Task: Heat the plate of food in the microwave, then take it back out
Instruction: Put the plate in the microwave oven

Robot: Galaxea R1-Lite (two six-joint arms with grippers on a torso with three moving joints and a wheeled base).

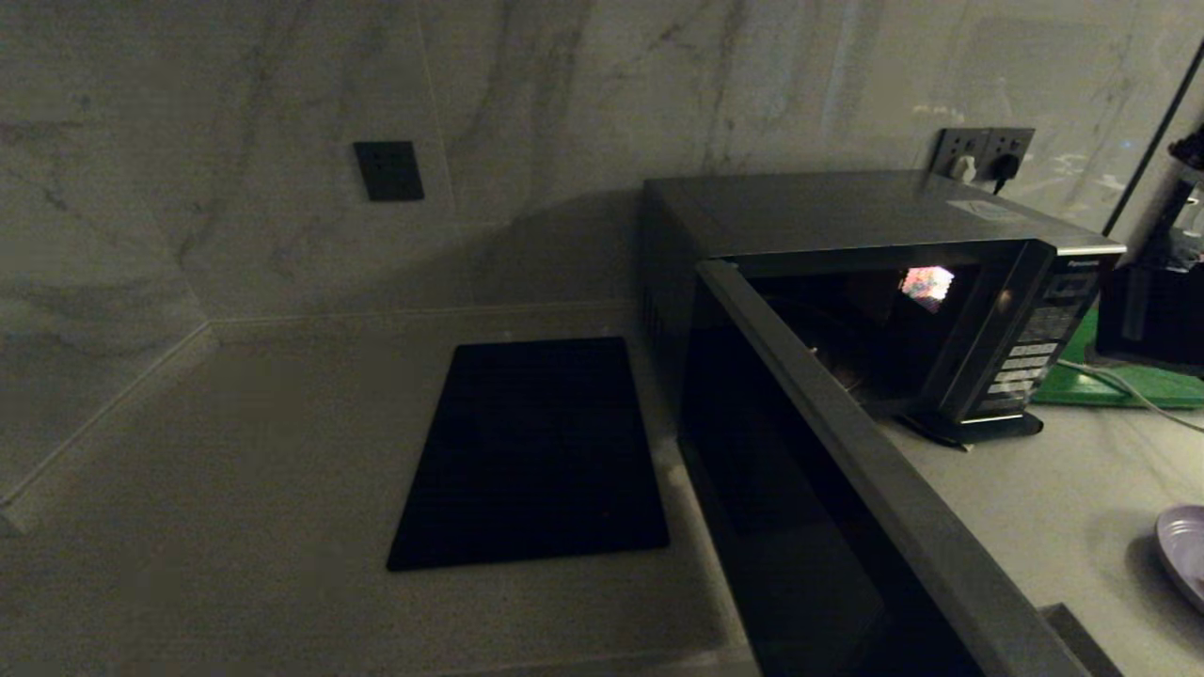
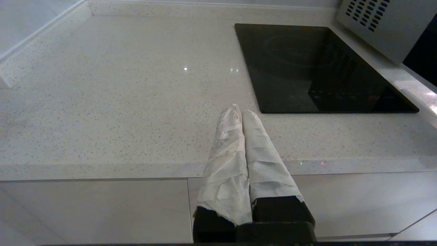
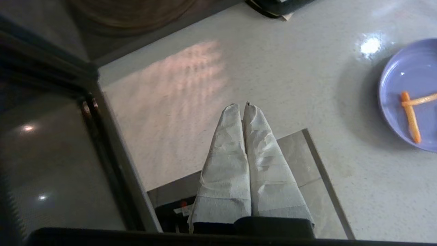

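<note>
Plate of food (image 3: 408, 95) sits on the counter beside the open microwave (image 1: 847, 310), looks light, rigid and slick, so we'd pinch its raised rim; right gripper (image 3: 240, 104) clenched empty nearby, left gripper (image 2: 239, 109) parked, pressed together.

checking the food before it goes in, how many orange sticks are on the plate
2 visible: one orange stick lies lengthwise on the plate of food, and a paler stick crosses its upper end. The plate runs past the picture's edge, so more may be hidden.
</note>
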